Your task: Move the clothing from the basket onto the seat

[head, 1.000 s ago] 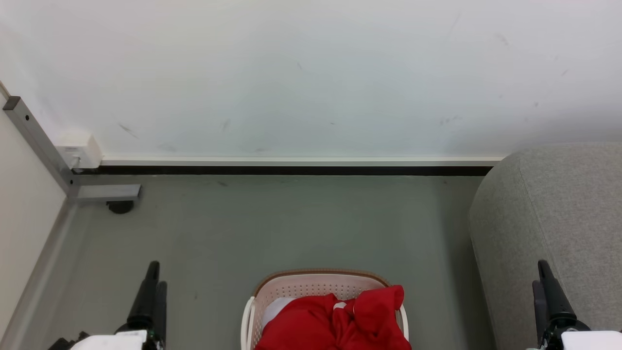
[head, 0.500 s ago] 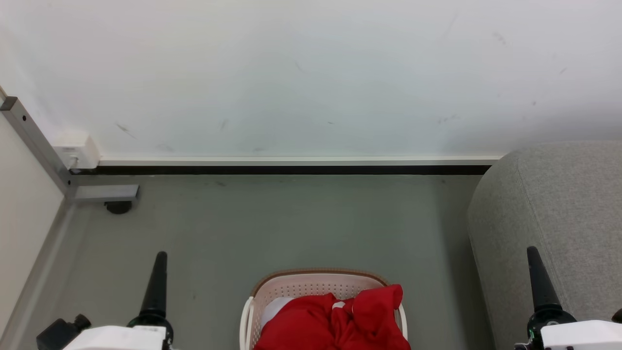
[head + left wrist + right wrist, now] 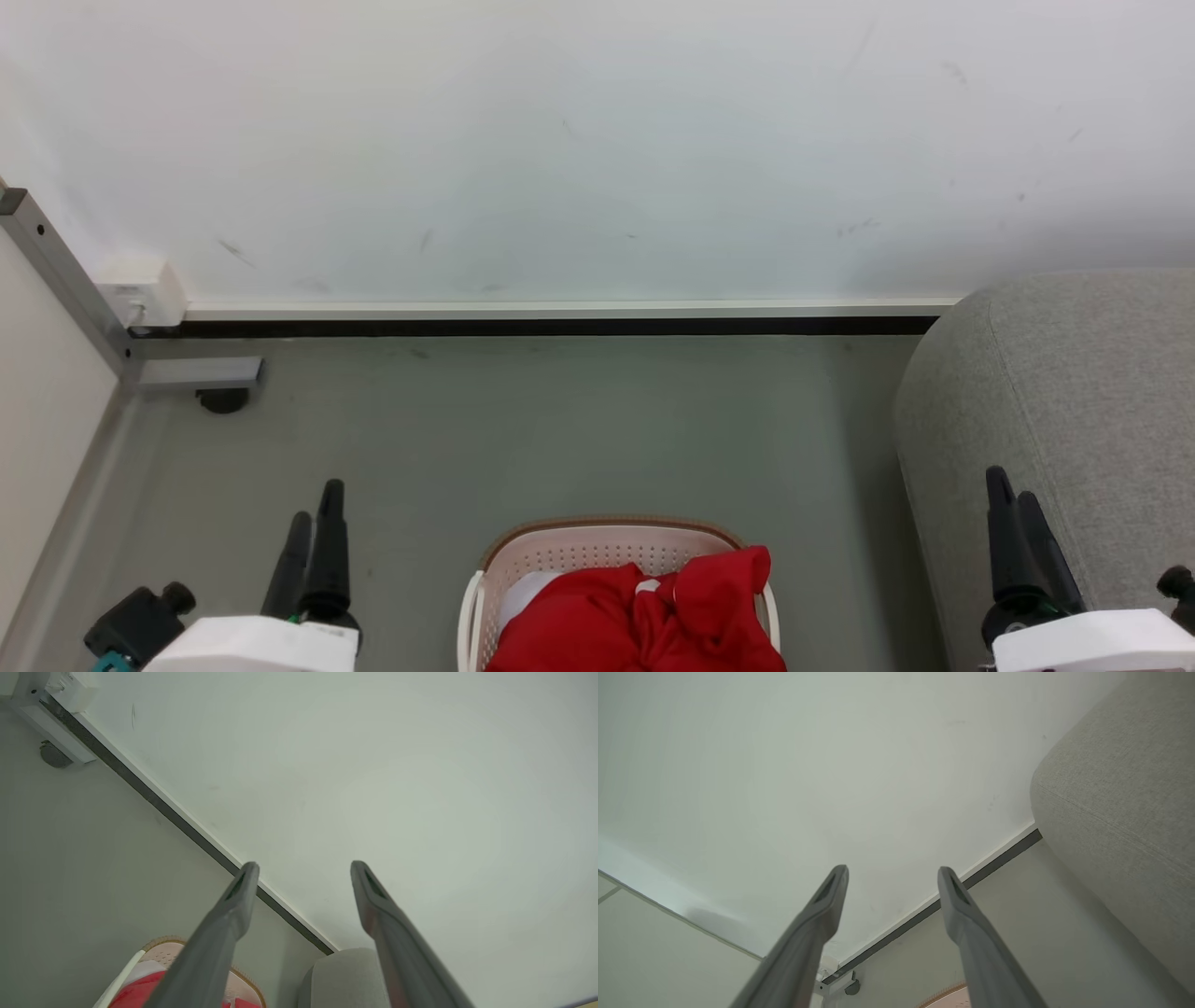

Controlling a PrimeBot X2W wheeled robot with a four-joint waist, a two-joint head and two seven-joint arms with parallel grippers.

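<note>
Up and inward the left claw (image 3: 316,499) and right claw (image 3: 1012,483) have edged, both gaping wide and empty. Between them the red clothing (image 3: 635,625) lies heaped in the basket (image 3: 607,546) on the floor (image 3: 560,429). Beside the right claw stands the grey seat (image 3: 1074,392), by the wall (image 3: 597,140).

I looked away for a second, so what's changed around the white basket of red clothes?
The left gripper and right gripper have each edged inward towards the white perforated basket and rolled at the wrist; both open, holding nothing. The bright red fabric clothing stays in it, beside the light-grey upholstered sofa.
</note>
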